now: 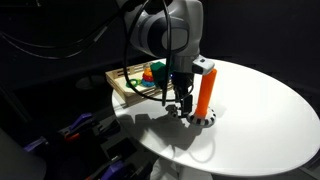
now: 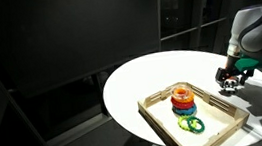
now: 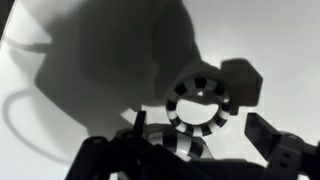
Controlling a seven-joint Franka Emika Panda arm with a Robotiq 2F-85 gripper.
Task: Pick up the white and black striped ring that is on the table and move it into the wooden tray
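The white and black striped ring [image 3: 198,105] lies flat on the white table in the wrist view, bare table showing through its hole. My gripper [image 3: 197,125] is open, with one dark finger on each side of the ring, just above the table. A second striped curve [image 3: 183,146] shows closer to the camera, partly hidden by the gripper body; I cannot tell what it is. In both exterior views the gripper [image 1: 180,103] [image 2: 231,84] hangs low over the table beside the wooden tray [image 1: 122,92] [image 2: 162,122].
An upright orange cylinder [image 1: 205,88] stands right next to the gripper, with a striped ring [image 1: 205,119] around its foot. The tray holds a stack of coloured rings [image 2: 183,99] and a green ring [image 2: 191,126]. The round table's edge [image 1: 230,165] is near.
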